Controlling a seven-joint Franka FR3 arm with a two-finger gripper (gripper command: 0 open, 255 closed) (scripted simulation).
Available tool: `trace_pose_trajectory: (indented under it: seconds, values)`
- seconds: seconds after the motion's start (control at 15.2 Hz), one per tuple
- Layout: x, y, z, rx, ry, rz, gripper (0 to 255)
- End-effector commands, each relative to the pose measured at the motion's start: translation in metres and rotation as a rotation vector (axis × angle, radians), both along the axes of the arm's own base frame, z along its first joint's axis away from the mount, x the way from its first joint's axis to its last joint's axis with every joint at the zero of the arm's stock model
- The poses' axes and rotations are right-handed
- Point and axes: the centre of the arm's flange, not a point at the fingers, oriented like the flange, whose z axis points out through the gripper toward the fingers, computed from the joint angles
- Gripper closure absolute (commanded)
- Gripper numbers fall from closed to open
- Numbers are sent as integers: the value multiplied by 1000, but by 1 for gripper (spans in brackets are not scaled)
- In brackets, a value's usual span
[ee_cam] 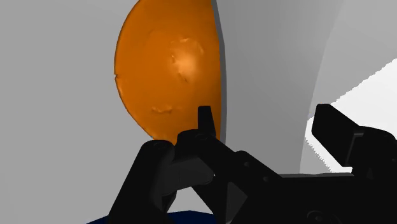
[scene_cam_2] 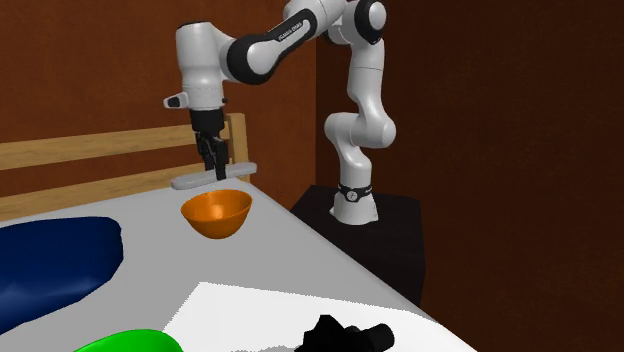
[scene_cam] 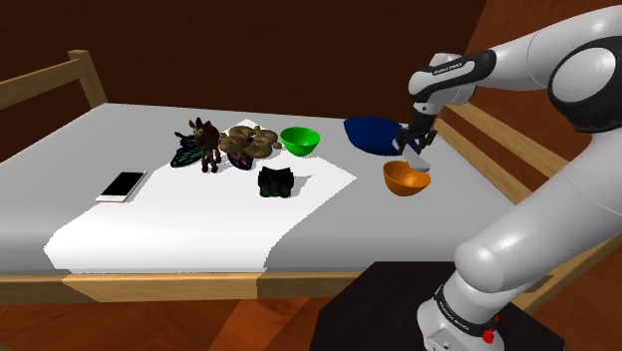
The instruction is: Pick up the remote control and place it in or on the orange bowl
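Shoulder view, writing: small white lettering is being shown on the arm [scene_cam: 454, 75], too small to be read.
Gripper [scene_cam_2: 217, 170]: its fingers are being pressed on the grey remote control [scene_cam_2: 190, 181].
Remote control: it is being held flat just above the orange bowl [scene_cam_2: 216, 213].
Surface: a bed [scene_cam: 399, 234] with grey cover and wooden frame [scene_cam_2: 100, 150] is being used; dark brown walls are being seen behind.
Edges: the orange bowl is being seen near the bed's edge, a blue pillow [scene_cam: 371, 133] near it, bare cover around.
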Motion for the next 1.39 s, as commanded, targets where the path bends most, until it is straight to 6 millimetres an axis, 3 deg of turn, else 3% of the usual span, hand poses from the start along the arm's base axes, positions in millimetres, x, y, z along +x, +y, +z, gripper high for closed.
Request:
trace_pose_trajectory:
  seconds: [0.0, 0.92, 1.32]
  values:
    - [-15, -19, 0, 0, 0, 2, 255]
    - [-15, -19, -78, 0, 0, 2, 255]
    - [-15, -19, -78, 0, 0, 2, 255]
